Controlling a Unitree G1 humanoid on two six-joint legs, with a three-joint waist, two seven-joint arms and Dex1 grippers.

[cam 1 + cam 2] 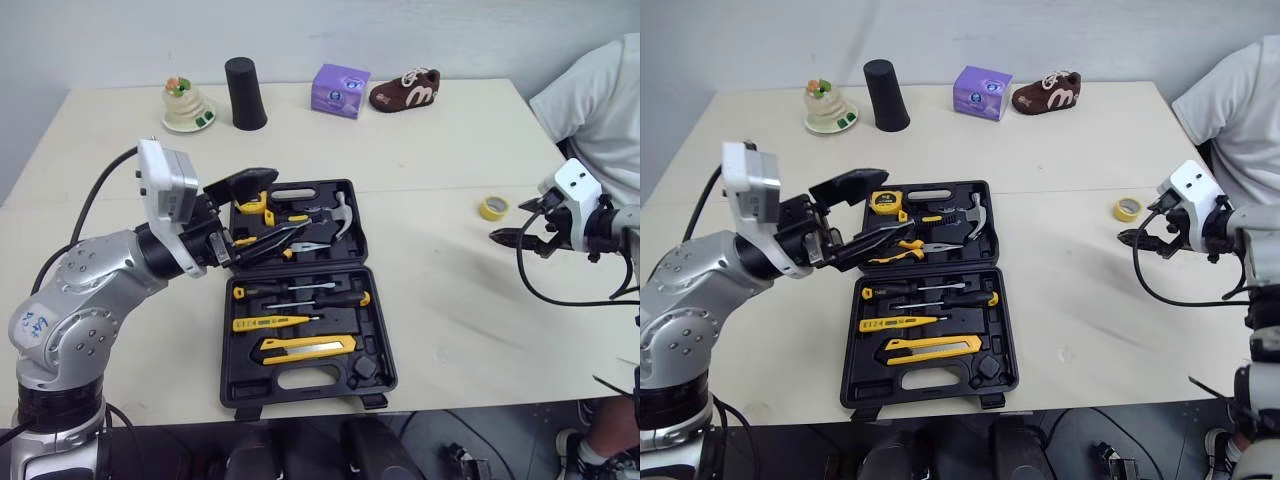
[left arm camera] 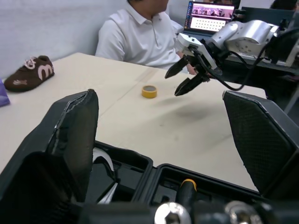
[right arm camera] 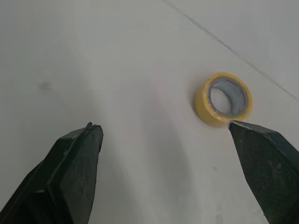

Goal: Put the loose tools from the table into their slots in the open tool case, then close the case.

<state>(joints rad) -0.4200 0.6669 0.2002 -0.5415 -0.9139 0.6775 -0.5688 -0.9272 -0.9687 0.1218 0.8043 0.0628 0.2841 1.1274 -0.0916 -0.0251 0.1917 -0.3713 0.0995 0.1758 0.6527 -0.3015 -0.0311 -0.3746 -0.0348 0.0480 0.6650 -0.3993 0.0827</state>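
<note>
Left gripper (image 1: 890, 205): hovering over the far half of the open tool case (image 1: 310, 383), jaws wide. The left wrist view shows nothing between them. Its lower finger is well above the case and only in the left eye view overlaps the pliers (image 1: 925, 245), which look seated.

Case: both halves flat on the tabletop (image 1: 440, 320), lid open. The slots I can read hold a tape measure, hammer, screwdrivers and a yellow knife (image 1: 305, 346). I cannot make out which recess is vacant.

Loose item: one yellow tape roll (image 1: 493, 207), lying flat, well right of the case.

Right gripper (image 1: 510, 222): just on the near side of the roll, not touching, jaws wide and empty. In the right wrist view the roll sits ahead of the fingertips and close to one of them, off centre.

Step, as I judge it: reaching for the roll, likely the last tool out.

Next move calls for shifting the right gripper to centre the roll, dropping until the jaws straddle it, then closing gently. The left gripper should leave the case before the carry.
</note>
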